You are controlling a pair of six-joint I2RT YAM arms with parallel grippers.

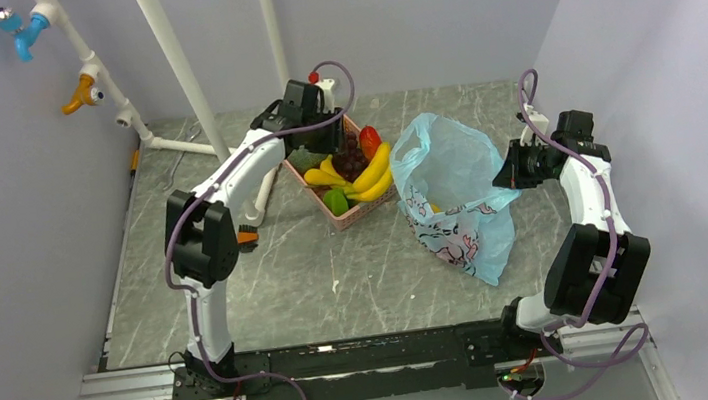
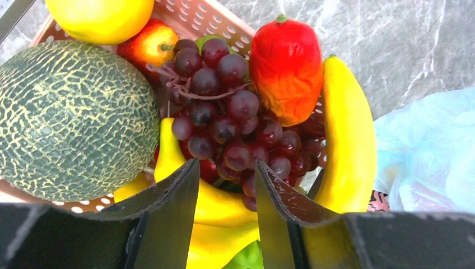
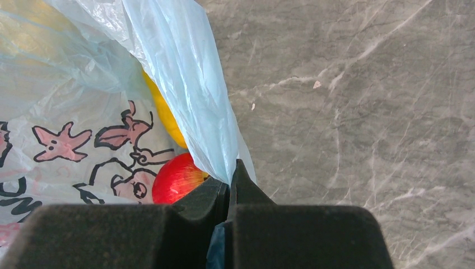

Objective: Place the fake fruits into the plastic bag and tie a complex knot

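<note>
A pink basket holds the fake fruits: yellow bananas, dark grapes, a red-orange mango, a netted green melon, a red apple and a green lime. My left gripper hangs open just over the grapes and a banana, with nothing between its fingers. The light-blue plastic bag stands to the right of the basket, its mouth open. My right gripper is shut on the bag's edge. Inside the bag lie a red apple and a yellow fruit. No knot shows.
White pipes with blue and orange taps run along the back-left wall. A small dark and orange object lies by the left arm. Grey walls close in both sides, and a metal rail runs along the near edge.
</note>
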